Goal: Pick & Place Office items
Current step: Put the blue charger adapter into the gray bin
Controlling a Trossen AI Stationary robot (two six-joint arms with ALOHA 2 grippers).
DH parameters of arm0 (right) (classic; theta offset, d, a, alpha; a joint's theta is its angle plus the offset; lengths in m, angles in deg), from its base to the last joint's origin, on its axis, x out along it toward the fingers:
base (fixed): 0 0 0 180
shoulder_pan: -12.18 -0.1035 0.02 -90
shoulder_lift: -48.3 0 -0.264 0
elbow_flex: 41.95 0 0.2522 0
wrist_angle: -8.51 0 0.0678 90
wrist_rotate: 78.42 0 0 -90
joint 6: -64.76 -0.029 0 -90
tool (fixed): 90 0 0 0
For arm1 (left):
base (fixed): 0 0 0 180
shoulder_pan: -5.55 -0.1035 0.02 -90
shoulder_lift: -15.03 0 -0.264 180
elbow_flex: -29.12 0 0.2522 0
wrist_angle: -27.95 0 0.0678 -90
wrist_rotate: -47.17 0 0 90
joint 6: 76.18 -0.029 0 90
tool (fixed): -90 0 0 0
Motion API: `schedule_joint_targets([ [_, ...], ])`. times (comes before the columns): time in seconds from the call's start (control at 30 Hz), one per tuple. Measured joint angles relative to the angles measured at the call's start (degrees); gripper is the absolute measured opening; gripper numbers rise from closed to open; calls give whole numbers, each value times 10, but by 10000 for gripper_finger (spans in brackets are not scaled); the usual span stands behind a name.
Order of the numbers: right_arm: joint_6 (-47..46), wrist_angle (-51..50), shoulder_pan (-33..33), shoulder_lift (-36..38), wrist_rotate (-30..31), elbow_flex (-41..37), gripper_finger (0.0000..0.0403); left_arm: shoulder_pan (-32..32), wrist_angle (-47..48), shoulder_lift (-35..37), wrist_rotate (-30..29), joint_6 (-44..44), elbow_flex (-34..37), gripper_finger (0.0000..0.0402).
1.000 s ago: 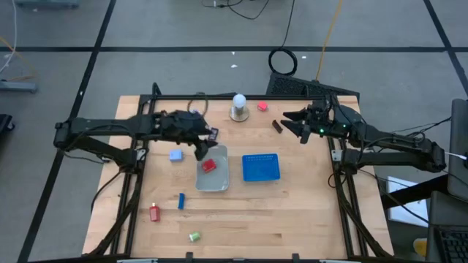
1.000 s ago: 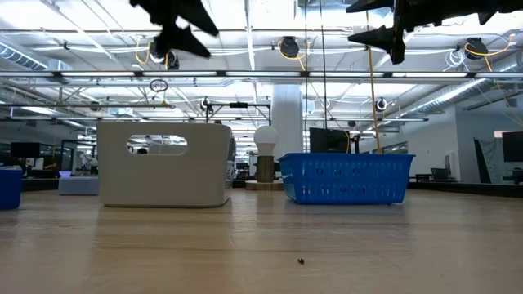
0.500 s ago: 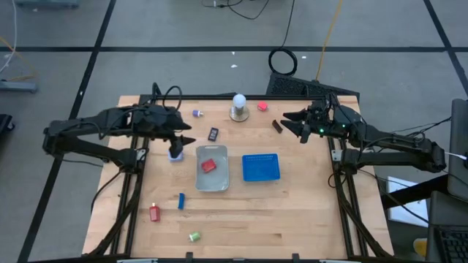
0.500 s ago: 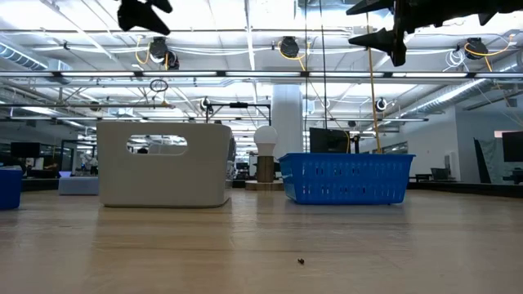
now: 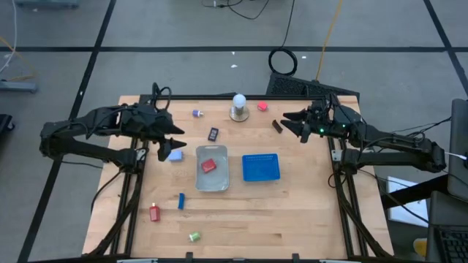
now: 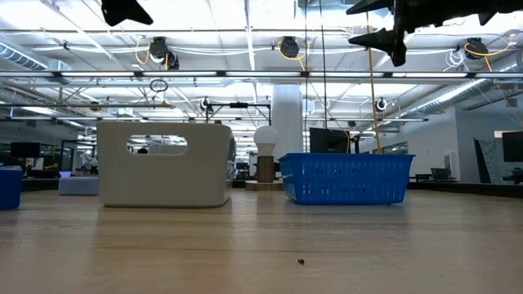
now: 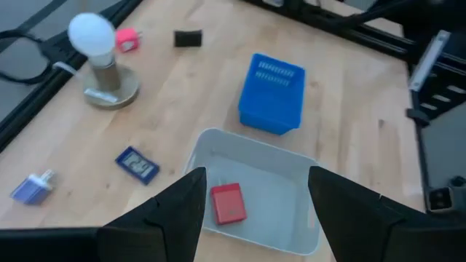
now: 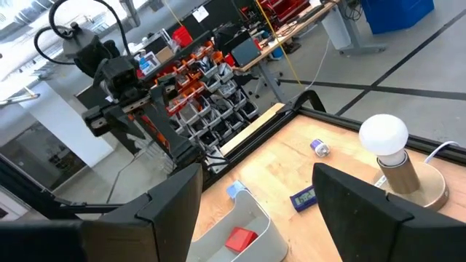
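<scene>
My left fingers (image 7: 251, 211) are spread apart and empty, raised above the counter (image 5: 292, 212). Just below and between them lies the grey tray (image 7: 302, 218) with one red item (image 7: 228, 204) already inside. Just beside my fingertips, off the tray's outer side, sits a light blue item (image 5: 175, 155). A little farther out lie a dark blue flat item (image 7: 137, 164) and a small purple item (image 7: 33, 188), then the blue basket (image 7: 272, 93), the white ball on its round base (image 7: 98, 58), a pink-red item (image 7: 127, 39) and a black item (image 7: 188, 38). More items rest well apart toward the counter's front: a red one (image 5: 154, 212), a blue one (image 5: 181, 201) and a green one (image 5: 194, 236).

My right fingers (image 5: 296, 124) wait apart and empty, high over the far corner.

The risk, as I judge it: these pieces are tiny, so coming down off-centre could nudge the light blue item away or pinch it by an edge and drop it.

Compared with a second ago, my left fingers have pulled back from over the tray toward the light blue item; the red item has stayed in the tray.
</scene>
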Motion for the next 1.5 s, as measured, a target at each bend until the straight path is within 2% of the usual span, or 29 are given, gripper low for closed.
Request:
schedule_joint_targets([
  [0.2,-23,0,0,0,0,0,256,0,31,0,-29,-10,0,241],
  [0.43,-24,5,0,0,2,0,256,-1,252,-5,-42,-3,-39,241],
  [0.57,-24,6,0,0,2,0,256,-1,299,-6,-45,-4,-41,241],
  [0.67,-24,7,0,0,2,0,256,-1,296,-5,-46,-29,-41,241],
  [0.83,-24,11,0,0,2,0,256,-1,288,-22,-80,-80,-41,241],
  [1.07,-23,12,0,0,2,0,256,-1,285,-92,-85,-117,-13,241],
  [1.23,-20,12,0,0,2,0,256,-1,262,-129,-66,-150,36,241],
  [1.5,-19,12,0,0,-2,0,256,-2,122,-129,-45,-158,151,241],
])
